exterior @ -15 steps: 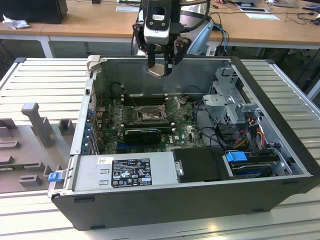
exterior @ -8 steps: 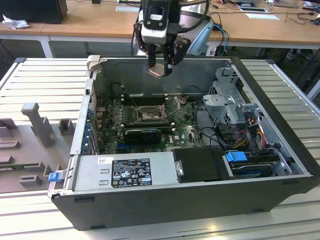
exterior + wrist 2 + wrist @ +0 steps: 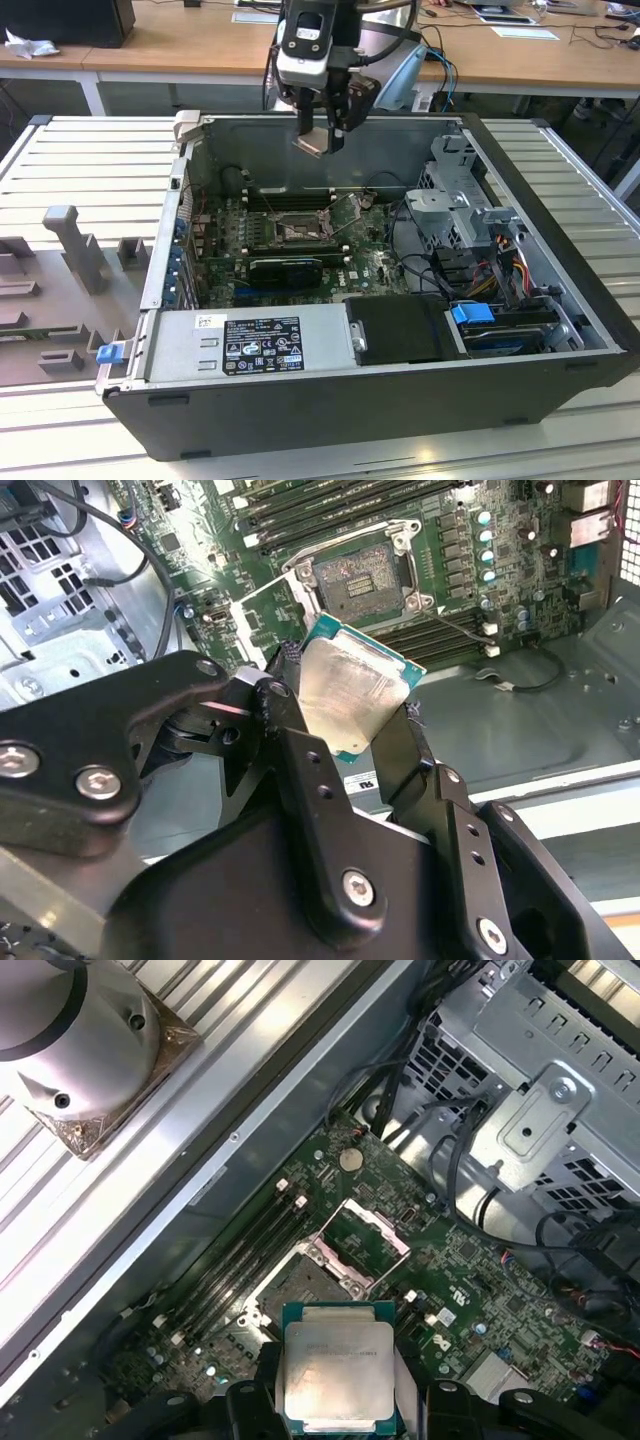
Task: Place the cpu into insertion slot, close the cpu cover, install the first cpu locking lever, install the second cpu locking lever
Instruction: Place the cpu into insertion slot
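Note:
My gripper [image 3: 320,138] hangs above the open computer case, shut on the cpu [image 3: 312,143]. In both wrist views the cpu [image 3: 350,685] [image 3: 335,1370] shows its silver-grey metal top and green edge, clamped between the two black fingers [image 3: 290,695]. The insertion slot [image 3: 298,230] [image 3: 360,575] [image 3: 305,1285] lies below on the green board, its dark centre bare. The cpu cover [image 3: 268,612] [image 3: 365,1232] is swung open beside the slot, a thin metal frame with board showing through its window. Thin metal levers [image 3: 345,208] stand raised near the slot.
Long black memory slots [image 3: 330,505] run along one side of the slot. A black card [image 3: 285,268] sits in front of the slot in the exterior view. A metal drive cage [image 3: 460,200] with cables fills the case's right, a power supply [image 3: 260,345] the front. Grey fixtures [image 3: 75,245] stand outside the case at left.

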Controlling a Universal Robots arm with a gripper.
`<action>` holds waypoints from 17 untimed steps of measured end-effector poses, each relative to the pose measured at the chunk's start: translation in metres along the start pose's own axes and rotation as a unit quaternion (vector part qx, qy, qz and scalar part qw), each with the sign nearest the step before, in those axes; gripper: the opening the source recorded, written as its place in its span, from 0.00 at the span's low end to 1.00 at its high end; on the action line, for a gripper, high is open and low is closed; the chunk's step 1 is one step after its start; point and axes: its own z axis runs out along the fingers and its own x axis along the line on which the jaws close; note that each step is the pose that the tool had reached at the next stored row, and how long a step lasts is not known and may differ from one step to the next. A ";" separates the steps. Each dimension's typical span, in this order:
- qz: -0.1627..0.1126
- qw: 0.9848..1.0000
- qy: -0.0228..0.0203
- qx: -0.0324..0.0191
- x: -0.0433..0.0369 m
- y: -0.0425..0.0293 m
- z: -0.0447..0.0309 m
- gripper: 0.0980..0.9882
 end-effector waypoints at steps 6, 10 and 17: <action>0.034 0.999 -0.003 -0.001 0.0000 0.0000 0.0005 0.48; 0.067 0.998 -0.006 -0.001 0.0000 -0.0001 0.0009 0.48; 0.124 0.992 -0.011 -0.002 -0.0006 -0.0009 0.0042 0.48</action>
